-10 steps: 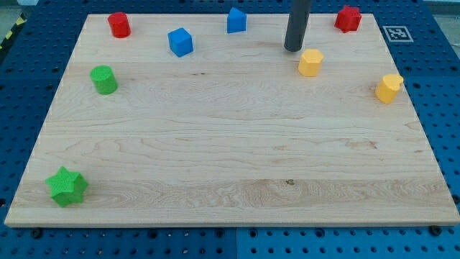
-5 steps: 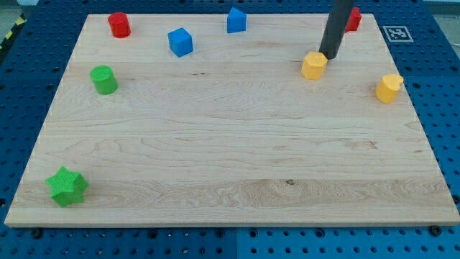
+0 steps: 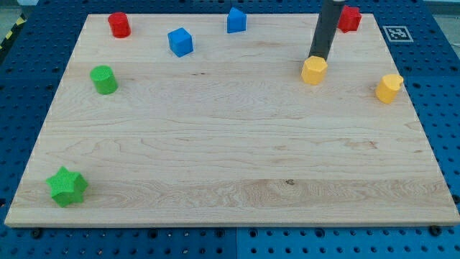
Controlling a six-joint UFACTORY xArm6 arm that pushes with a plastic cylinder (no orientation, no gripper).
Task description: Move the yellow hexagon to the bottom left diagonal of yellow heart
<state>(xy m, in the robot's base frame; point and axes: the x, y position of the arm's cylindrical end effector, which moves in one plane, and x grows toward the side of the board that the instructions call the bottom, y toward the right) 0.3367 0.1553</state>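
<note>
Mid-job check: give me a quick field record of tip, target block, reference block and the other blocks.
tip: my tip at the top edge of the yellow hexagon
reference: yellow heart, to the view's right of the hexagon
placement: not yet done
others: red cylinder, blue cube, blue block, red block, green cylinder, green star

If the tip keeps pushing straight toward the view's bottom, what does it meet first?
My tip sits right at the top edge of the yellow hexagon, so it meets that first. Whether they already touch is unclear. Below the hexagon lies only bare board.
</note>
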